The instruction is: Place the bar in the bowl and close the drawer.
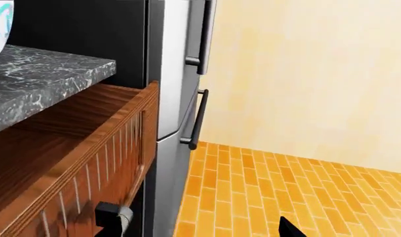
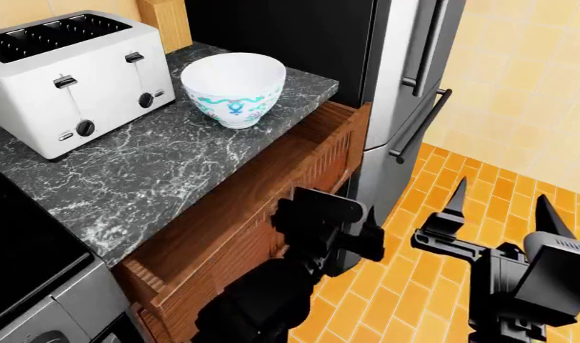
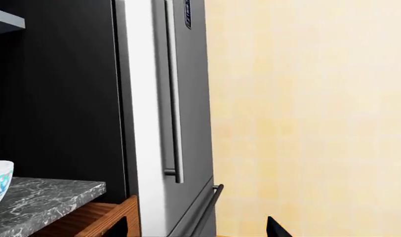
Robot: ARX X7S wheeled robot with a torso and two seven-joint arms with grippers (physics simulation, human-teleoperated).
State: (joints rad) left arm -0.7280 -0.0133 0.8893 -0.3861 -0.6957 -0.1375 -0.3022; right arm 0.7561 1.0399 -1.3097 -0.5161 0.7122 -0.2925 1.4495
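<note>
While pulled open under the dark marble tabletop (image 2: 156, 171), reddish-brown wooden drawer (image 2: 271, 193) faced left hand (image 2: 352, 232), grip indiscernible; right hand (image 2: 500, 214) spread, empty; patterned white ceramic bowl (image 2: 233, 87) atop.

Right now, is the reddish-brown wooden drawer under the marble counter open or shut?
Open: the reddish-brown wooden drawer juts out past the dark marble counter, exposing its interior.

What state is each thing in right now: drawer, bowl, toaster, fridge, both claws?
drawer: pulled open
bowl: upright on the counter, empty
toaster: levers up, slots empty
fridge: doors shut
left claw: by the drawer front, opening unclear
right claw: open, empty
</note>
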